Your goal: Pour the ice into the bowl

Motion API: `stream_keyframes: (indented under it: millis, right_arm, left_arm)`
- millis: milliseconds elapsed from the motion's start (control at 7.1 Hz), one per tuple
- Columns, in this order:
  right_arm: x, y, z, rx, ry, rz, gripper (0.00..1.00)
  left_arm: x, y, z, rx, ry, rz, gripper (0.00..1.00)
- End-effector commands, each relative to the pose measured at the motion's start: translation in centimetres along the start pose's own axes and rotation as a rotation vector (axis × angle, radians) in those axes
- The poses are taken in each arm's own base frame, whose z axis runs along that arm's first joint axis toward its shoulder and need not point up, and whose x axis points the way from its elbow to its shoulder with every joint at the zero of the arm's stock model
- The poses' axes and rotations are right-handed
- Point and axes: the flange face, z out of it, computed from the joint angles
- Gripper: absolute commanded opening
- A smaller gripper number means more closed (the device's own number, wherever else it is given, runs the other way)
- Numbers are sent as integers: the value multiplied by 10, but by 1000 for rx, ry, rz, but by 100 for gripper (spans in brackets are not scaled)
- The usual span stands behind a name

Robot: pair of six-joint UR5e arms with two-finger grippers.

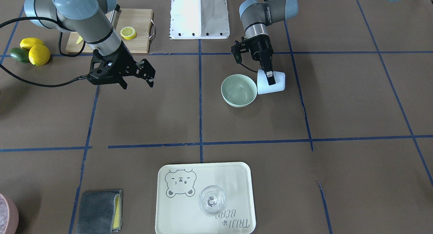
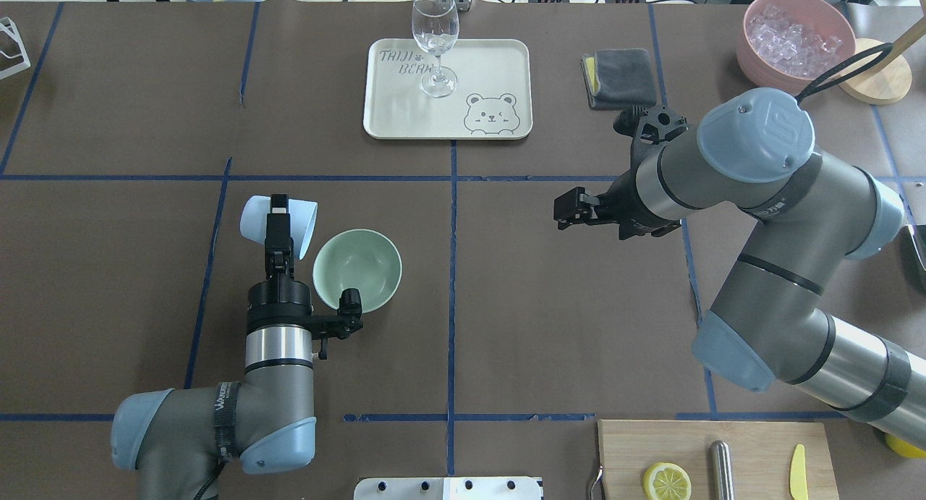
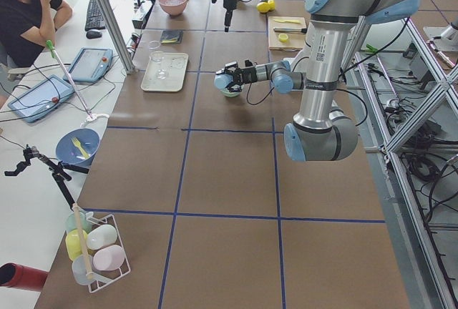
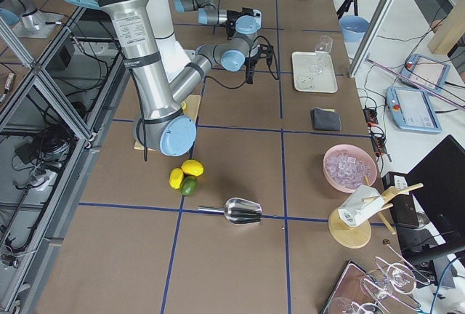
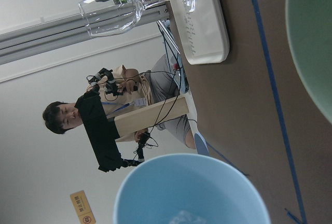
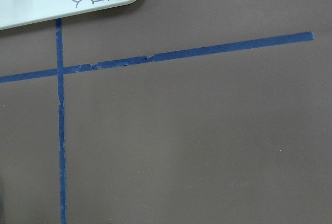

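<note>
Left gripper is clamped across a light blue round cup. One finger lies along the outside of the wall; the other is hidden, on the opposite outside. The cup is rolled close to horizontal and appears to be held clear of the brown paper-covered table. The left wrist view looks into the cup's mouth, where a small glint of clear, colourless ice sits low inside. The quantity cannot be judged.

A round pale mint-green bowl stands upright just beside the cup, on the side the cup's mouth faces. That is toward the table's centre line and slightly nearer the robot's base. The bowl's interior looks bare in both fixed views, with no ice noted in it.

Governing relation: the cup's long axis runs across the table, mouth toward the bowl. The lip is at or just short of the bowl's near rim, and these views do not settle whether it overhangs.

Judgement: the pour is in hand but nothing has been delivered. More roll would be needed, and possibly a small shift toward the bowl. The risk is cubes dropping outside the rim.

Right gripper hangs with fingers apart, holding nothing, well apart from the bowl across the centre line. The left arm is plainly the nearer one
</note>
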Motion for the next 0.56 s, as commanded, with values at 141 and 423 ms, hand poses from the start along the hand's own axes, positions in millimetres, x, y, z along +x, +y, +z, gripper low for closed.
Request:
stream_keyframes:
  millis: [141,423]
  right_arm:
    - [0,0,0,1,0,0,100]
    - [0,0,0,1,2,1,100]
  left_arm:
    - [-1,0,0,0,-2,48,0]
    - [-1,0,0,0,-2,65,0]
